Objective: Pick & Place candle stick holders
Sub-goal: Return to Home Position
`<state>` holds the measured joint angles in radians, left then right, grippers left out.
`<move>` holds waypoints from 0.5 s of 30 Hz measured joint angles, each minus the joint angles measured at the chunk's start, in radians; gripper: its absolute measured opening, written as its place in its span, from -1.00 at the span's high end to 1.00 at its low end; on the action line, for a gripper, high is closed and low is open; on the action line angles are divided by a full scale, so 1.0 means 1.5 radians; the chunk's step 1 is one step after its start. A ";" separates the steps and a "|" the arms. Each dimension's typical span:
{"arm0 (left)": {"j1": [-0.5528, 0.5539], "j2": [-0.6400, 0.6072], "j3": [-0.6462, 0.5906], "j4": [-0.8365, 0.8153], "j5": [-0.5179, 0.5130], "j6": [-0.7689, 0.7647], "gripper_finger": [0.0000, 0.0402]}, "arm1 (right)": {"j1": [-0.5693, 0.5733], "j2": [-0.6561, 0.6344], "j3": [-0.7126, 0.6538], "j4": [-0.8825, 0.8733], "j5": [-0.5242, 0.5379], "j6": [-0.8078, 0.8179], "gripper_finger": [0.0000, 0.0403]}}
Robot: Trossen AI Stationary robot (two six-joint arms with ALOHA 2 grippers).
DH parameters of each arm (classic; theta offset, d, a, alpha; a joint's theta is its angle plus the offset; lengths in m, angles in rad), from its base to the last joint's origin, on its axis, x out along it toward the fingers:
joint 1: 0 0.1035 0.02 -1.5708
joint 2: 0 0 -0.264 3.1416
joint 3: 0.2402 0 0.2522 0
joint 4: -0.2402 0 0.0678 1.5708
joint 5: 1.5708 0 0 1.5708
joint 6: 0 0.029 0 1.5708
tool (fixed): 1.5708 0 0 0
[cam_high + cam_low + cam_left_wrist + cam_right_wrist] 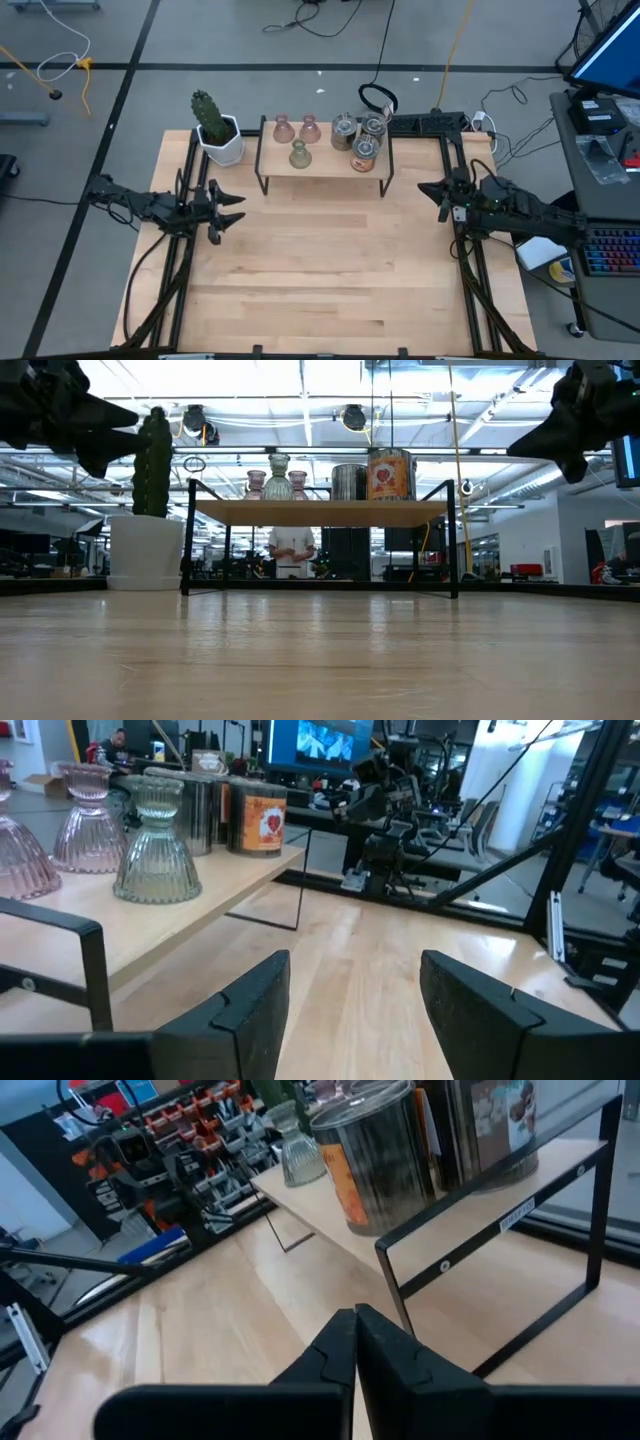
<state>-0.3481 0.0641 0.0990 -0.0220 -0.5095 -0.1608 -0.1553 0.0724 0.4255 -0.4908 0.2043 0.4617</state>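
All three candle stick holders stand on the low black-framed shelf (322, 163) at the far side of the table (320, 280). The two pale pink glass ones (283, 128) (310, 128) sit at the back on the left half, with the olive-green one (299, 154) just in front of them. The three silver tins fill the right half: two at the back (345, 130) (373, 127) and one with an orange label (364, 152) in front (lids on, so I cannot tell what is inside). Left of the shelf, a white pot (224, 148) holds a green cactus (208, 112).

The left gripper (236, 208) hangs over the table's left edge, fingers partly open and holding nothing. The right gripper (425, 189) is over the right edge, fingers pressed together and empty. Both are well apart from the shelf
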 joint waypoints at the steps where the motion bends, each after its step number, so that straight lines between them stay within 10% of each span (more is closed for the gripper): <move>1: 0.000 -0.001 0.000 -0.005 0.000 0.001 -0.11 | 0.000 -0.001 0.000 0.000 0.000 -0.002 0.98; 15: 0.000 0.000 -0.055 0.082 -0.006 0.005 -0.11 | 0.000 -0.001 -0.165 0.234 -0.070 0.034 0.98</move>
<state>-0.3481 0.0634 0.0166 0.1003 -0.5183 -0.1527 -0.1555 0.0704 0.1777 -0.1392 0.0995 0.5131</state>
